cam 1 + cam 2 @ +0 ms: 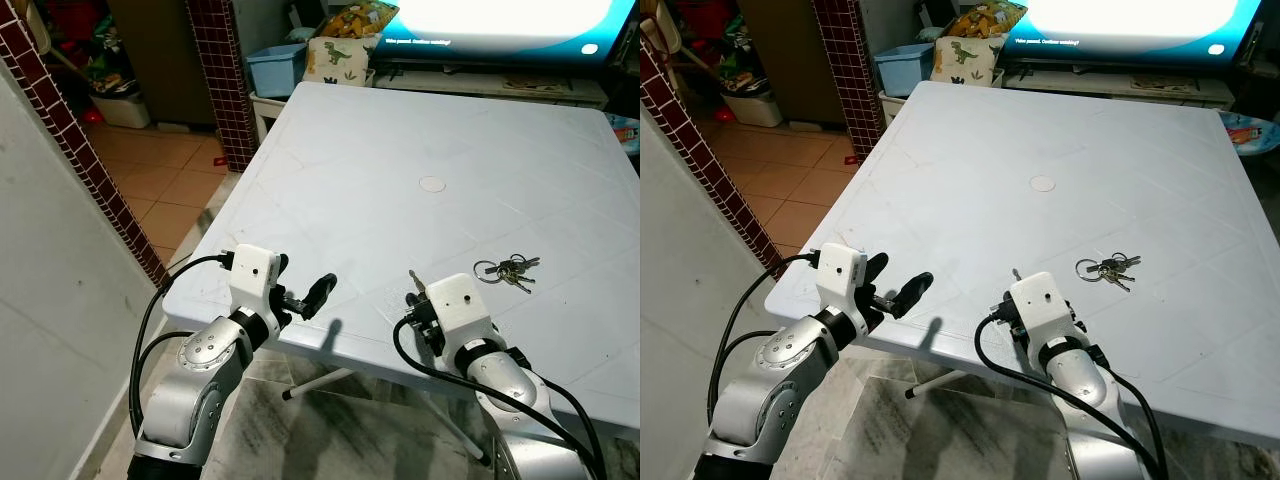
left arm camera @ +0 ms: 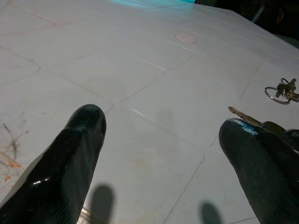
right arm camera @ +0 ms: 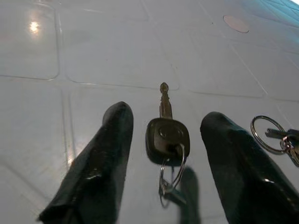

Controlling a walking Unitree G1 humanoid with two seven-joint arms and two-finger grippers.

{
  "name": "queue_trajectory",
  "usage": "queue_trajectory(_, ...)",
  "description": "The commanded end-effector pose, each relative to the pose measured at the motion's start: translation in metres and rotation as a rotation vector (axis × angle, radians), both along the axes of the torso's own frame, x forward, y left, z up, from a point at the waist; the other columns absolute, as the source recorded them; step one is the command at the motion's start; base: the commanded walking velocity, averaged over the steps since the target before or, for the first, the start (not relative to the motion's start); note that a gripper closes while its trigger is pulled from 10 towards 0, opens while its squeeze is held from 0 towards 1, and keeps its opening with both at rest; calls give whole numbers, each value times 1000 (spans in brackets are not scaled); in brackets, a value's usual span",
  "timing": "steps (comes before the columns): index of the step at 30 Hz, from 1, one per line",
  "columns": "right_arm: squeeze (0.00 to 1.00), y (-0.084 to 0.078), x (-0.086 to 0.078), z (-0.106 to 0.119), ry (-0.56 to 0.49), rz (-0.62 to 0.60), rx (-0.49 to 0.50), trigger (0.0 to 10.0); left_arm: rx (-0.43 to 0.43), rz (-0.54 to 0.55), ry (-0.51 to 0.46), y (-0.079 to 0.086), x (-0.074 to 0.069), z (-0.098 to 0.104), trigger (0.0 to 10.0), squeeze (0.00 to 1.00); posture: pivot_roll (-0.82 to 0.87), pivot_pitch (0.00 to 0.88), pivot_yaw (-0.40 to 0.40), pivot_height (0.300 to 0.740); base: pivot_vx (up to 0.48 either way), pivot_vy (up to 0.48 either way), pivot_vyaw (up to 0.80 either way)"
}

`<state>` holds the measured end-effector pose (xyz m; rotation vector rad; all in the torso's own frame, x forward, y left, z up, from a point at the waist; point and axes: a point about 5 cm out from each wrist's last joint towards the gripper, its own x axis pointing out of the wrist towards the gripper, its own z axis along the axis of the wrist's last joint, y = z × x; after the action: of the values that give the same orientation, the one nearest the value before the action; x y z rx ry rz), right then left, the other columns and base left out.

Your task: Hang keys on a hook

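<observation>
A white plastic table (image 1: 400, 150), moulded with faint square panels and a round plug (image 1: 432, 184) at its middle, fills the scene. A bunch of metal keys (image 1: 507, 269) on a ring lies near its front edge. Nearer that edge, a single key (image 3: 166, 133) with a black rounded head and its own wire ring lies flat between the spread fingers of the right gripper (image 3: 163, 154), untouched. The left gripper (image 1: 305, 295) hovers at the table's front-left edge, fingers apart. Beyond the table glows a screen (image 1: 500, 25); left of it, terracotta floor tiles (image 1: 160, 170) and a maroon mosaic pillar (image 1: 222, 80).
</observation>
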<state>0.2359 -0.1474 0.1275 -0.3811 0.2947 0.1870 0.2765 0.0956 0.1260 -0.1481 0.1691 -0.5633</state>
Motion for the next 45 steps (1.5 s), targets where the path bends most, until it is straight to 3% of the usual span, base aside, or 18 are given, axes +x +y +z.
queue_trajectory(1,137,0,-4,5,-10,2,8,10000,5,-9,-1,0,1,1,10000,0,-34,57,60,740,0,0,0)
queue_trajectory(2,0,1,-8,8,-15,12,14,10000,6,-7,-1,1,1,1,10000,0,-34,57,60,740,0,0,0)
queue_trajectory(12,0,-6,-23,-1,72,4,53,10000,4,-17,0,-2,1,0,10000,0,-41,55,61,740,0,0,0)
queue_trajectory(31,0,-12,-12,-13,106,-67,97,10000,3,-16,-3,-2,2,0,10000,0,-41,47,64,740,0,0,0)
queue_trajectory(33,0,-12,-12,-13,105,-69,100,6667,4,-15,-3,-2,2,0,10000,0,-41,47,64,740,0,0,0)
queue_trajectory(35,0,-12,-11,-15,107,-73,106,2235,4,-14,-3,-1,2,0,10000,0,-39,48,64,740,0,0,0)
queue_trajectory(37,0,-11,-10,-15,108,-78,114,0,4,-14,-3,-1,2,0,10000,0,-39,48,65,740,0,0,0)
queue_trajectory(45,0,-12,-7,-16,101,-86,119,0,4,-15,-3,-2,2,0,10000,0,-39,48,65,740,0,0,0)
